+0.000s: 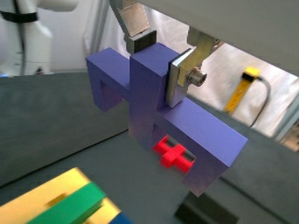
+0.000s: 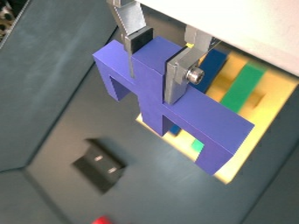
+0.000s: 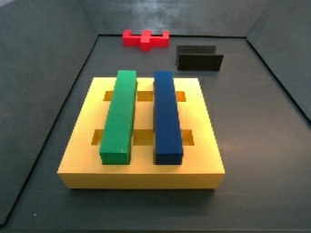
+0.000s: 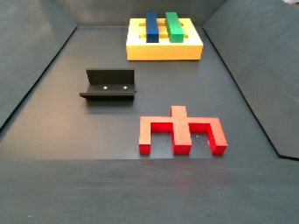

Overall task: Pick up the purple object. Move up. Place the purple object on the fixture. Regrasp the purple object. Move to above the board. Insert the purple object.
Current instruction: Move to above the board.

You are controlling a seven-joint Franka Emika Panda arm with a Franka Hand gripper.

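Note:
In both wrist views my gripper [image 1: 160, 63] [image 2: 159, 63] is shut on the raised central tab of the purple object [image 1: 208, 131] [image 2: 208, 127]. The piece hangs in the air with its wide bar crosswise below the fingers. The yellow board [image 2: 275, 101] [image 3: 140, 171] lies under it in a wrist view, with its green bar [image 3: 118, 114] and blue bar [image 3: 165, 114] side by side. The black fixture [image 3: 201, 59] [image 4: 108, 85] [image 2: 100, 164] stands on the floor with nothing on it. Neither side view shows the gripper or the purple object.
A red notched block [image 3: 145, 38] [image 4: 179, 133] [image 1: 173, 151] lies flat on the dark floor beyond the fixture from the board. Dark walls ring the floor. A corner of the board [image 1: 52, 194] and the fixture [image 1: 205, 213] show under the held piece.

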